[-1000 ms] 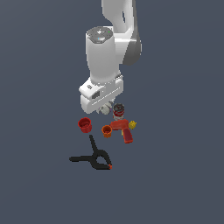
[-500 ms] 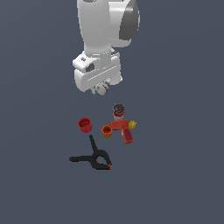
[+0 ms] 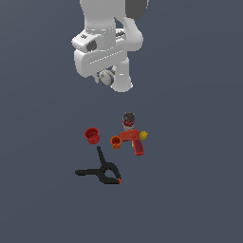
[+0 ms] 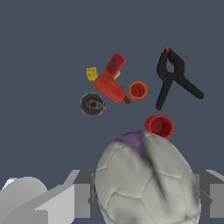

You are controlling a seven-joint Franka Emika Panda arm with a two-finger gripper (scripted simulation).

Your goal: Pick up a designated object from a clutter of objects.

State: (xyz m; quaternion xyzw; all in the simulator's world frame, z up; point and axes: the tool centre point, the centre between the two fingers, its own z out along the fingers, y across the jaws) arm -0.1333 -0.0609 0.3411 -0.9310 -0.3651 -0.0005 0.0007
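One ball: I see it pinched between the jaws, lifted high.
Jaws: pressed onto the ball's sides.
Below the jaws: can, drill, two cups, clamp on the counter.

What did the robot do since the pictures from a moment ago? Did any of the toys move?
The gripper has carried the white ball higher, well above the pile, shut on it. The red cup, orange cup, red drill, can and black clamp stayed where they were.
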